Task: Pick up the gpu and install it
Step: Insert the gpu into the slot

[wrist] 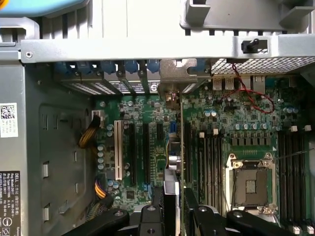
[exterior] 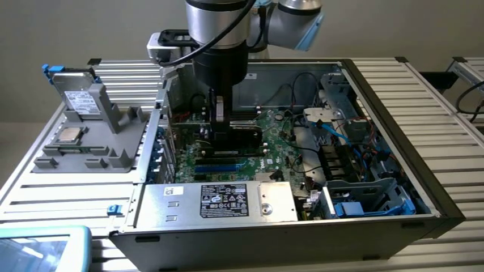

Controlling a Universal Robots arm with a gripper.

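At the exterior view's left, a grey fixture (exterior: 83, 141) carries a processor chip (exterior: 72, 134). Further right, inside the open computer case (exterior: 264, 243), the gripper (exterior: 219, 133) grips the gpu (exterior: 246, 139), with a finger against each face. The card stands on edge between the fingers, low over the motherboard (exterior: 280, 141) slots. Whether it touches a slot I cannot tell. A processor socket (wrist: 251, 184) lies beside it.

From the wrist I get the gpu (wrist: 171, 167) edge-on only; whether it is seated in the board (wrist: 236, 123), I cannot tell. The tool (wrist: 172, 196) runs off the frame. In the exterior view my arm (exterior: 219, 56) hides part of the board.
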